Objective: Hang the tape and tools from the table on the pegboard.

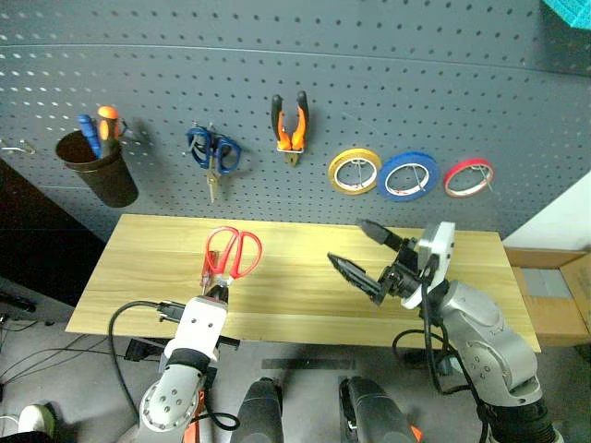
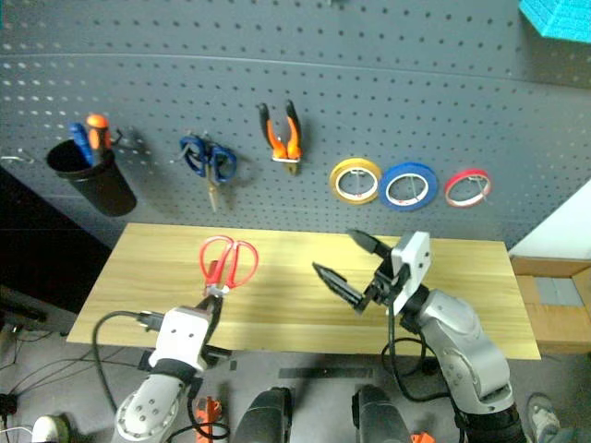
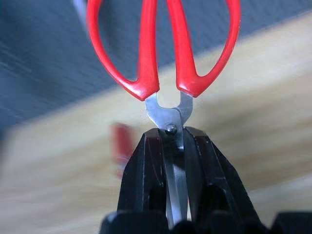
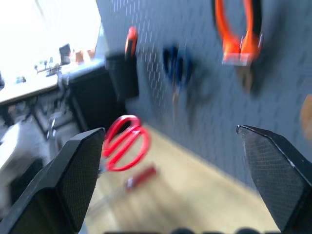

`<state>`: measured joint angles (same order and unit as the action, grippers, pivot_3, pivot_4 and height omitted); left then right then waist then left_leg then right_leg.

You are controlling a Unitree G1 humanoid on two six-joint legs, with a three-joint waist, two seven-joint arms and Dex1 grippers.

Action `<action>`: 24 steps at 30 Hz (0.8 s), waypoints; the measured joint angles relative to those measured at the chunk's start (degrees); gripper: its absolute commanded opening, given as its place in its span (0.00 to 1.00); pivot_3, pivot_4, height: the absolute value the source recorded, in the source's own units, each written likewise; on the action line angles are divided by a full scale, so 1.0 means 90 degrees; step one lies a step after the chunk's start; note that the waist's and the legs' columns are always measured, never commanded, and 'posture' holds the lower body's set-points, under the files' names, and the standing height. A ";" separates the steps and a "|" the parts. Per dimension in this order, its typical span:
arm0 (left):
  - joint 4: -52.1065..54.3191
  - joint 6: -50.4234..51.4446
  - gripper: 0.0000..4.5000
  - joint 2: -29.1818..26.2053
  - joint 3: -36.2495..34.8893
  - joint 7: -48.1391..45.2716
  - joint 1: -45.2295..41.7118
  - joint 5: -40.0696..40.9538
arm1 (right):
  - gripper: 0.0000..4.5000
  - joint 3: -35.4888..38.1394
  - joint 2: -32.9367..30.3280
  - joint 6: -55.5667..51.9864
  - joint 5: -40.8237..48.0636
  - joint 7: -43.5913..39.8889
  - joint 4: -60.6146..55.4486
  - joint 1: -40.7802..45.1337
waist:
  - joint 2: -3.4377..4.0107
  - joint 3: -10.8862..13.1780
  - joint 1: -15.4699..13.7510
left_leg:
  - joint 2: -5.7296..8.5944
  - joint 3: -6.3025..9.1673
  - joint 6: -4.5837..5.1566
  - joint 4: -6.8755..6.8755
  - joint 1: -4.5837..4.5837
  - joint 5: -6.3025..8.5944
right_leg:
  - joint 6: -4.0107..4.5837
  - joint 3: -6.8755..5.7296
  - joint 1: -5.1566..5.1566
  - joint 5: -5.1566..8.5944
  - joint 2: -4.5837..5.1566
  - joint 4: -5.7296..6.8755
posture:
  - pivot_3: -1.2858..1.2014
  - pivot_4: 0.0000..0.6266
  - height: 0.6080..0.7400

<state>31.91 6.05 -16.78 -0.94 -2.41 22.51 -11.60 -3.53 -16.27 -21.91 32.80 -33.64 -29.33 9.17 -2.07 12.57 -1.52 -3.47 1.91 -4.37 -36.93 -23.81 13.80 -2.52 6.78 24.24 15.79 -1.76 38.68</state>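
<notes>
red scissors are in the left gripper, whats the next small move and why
Probably carry the red scissors up toward a free hook on the pegboard. The left gripper is shut on the blades with the handle loops up; the pliers and blue tape already hang.

Light wooden table (image 1: 305, 286) — plank grain, small red-handled screwdriver (image 4: 141, 177) lying on it

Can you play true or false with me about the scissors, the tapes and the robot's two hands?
1. The left tool grips the red-handled scissors by the silver blades. True.
2. The right tool holds the blue tape roll. False: it is open and empty; the roll hangs on the dark grey pegboard.
3. The orange-and-black pliers lie on the light wooden table. False: they hang on the pegboard.
4. A small red-handled screwdriver lies on the table. True.
</notes>
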 measured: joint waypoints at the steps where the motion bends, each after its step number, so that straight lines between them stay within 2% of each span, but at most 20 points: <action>1: 0.0004 -0.0170 0.05 -0.0001 -0.0127 0.0095 -0.0131 -0.0105 | 1.00 -0.0008 0.0090 -0.0035 0.0006 0.0099 -0.0046 0.0116 | 0.0005 -0.0041 -0.0032 | 0.0002 0.0000 0.0001 -0.0003 0.0001 0.0000 | -0.0008 -0.0001 -0.0003 0.0005 0.0000 -0.0001 | 0.60 0.17 1.00; 6: -0.0348 -0.0482 0.05 -0.0029 -0.0679 0.0320 -0.1099 -0.0152 | 1.00 -0.0125 0.0389 -0.0106 -0.0012 0.0433 -0.0161 0.0406 | -0.0024 -0.0234 -0.0108 | 0.0002 -0.0009 0.0002 -0.0008 0.0012 -0.0002 | 0.0001 0.0003 -0.0012 -0.0004 -0.0003 0.0003 | 0.60 0.15 1.00; 16: -0.2264 -0.0099 0.05 -0.0178 -0.0800 -0.0434 -0.3254 0.0756 | 1.00 -0.0320 0.0433 -0.0106 -0.0387 0.0653 0.0072 0.0877 | -0.0051 -0.0440 -0.0197 | 0.0001 -0.0015 0.0003 -0.0006 0.0032 -0.0002 | 0.0008 0.0007 -0.0018 -0.0007 -0.0009 0.0030 | 0.59 0.12 1.00; 24: -0.2634 0.0261 0.05 -0.0160 -0.0514 -0.1000 -0.3578 0.1048 | 1.00 -0.0376 0.0438 -0.0102 -0.0528 0.0750 0.0062 0.0769 | -0.0045 -0.0509 -0.0180 | 0.0001 -0.0020 0.0003 -0.0008 0.0044 -0.0002 | 0.0010 0.0012 -0.0023 -0.0009 -0.0010 0.0039 | 0.58 0.12 1.00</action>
<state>8.20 8.40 -18.22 -5.56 -11.41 -9.69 -2.17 -6.91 -12.33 -22.83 28.05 -26.89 -28.77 16.09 -2.48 7.99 -3.14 -3.46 1.73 -4.34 -36.99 -23.41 13.78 -2.42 6.89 24.03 15.72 -1.85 39.04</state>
